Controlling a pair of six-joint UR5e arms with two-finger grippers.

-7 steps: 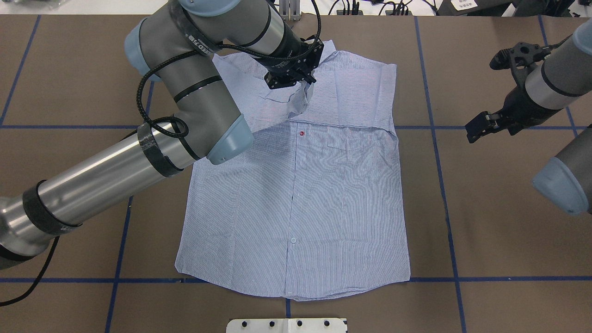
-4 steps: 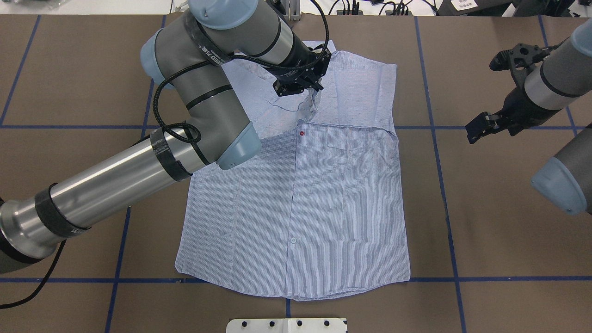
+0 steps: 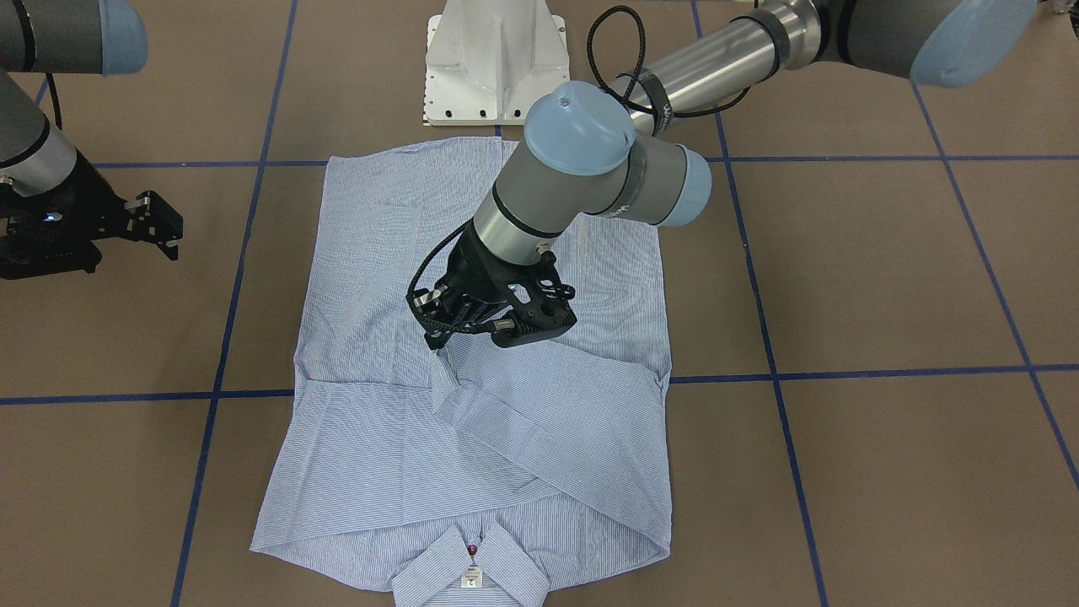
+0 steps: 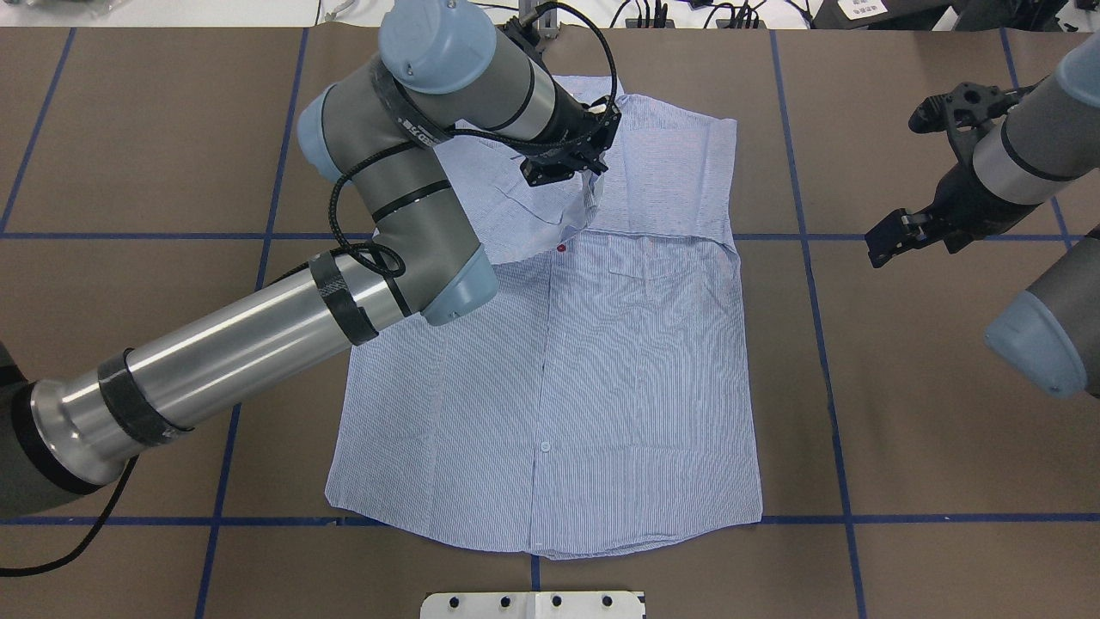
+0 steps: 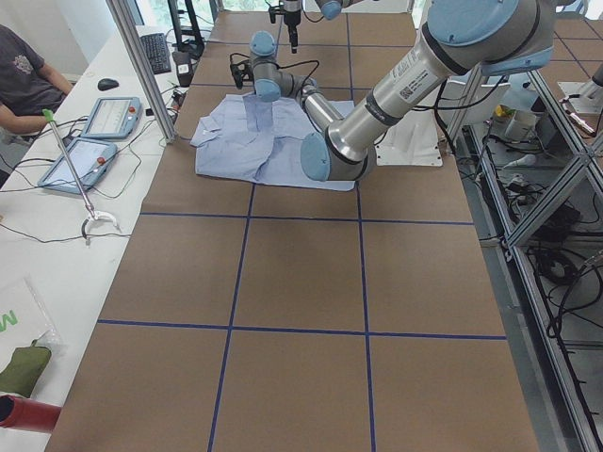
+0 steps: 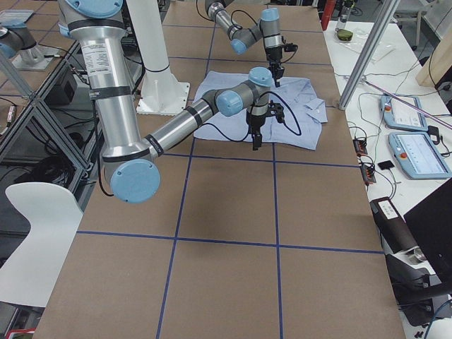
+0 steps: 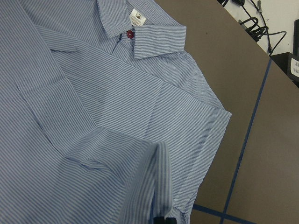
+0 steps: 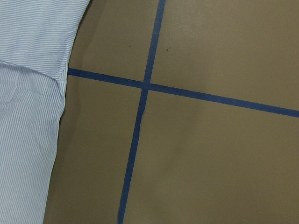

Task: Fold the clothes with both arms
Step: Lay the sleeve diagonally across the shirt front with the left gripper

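The light blue striped shirt lies front up on the brown table, its collar at the far end from the robot's base. Both sleeves are folded in across the chest. My left gripper is shut on the cuff of one sleeve and holds it lifted over the upper chest, just beyond the red button. The left wrist view shows that cuff close up, with the collar beyond it. My right gripper hangs open and holds nothing, well off the shirt's side.
The white pedestal base stands at the shirt's hem end. Blue tape lines grid the table. Beside the table's far edge a person sits at a bench with tablets, and a metal post rises there.
My left gripper has carried the sleeve cuff to the right across the shirt's upper chest, and the left elbow has swung right with it. The right arm has stayed still.
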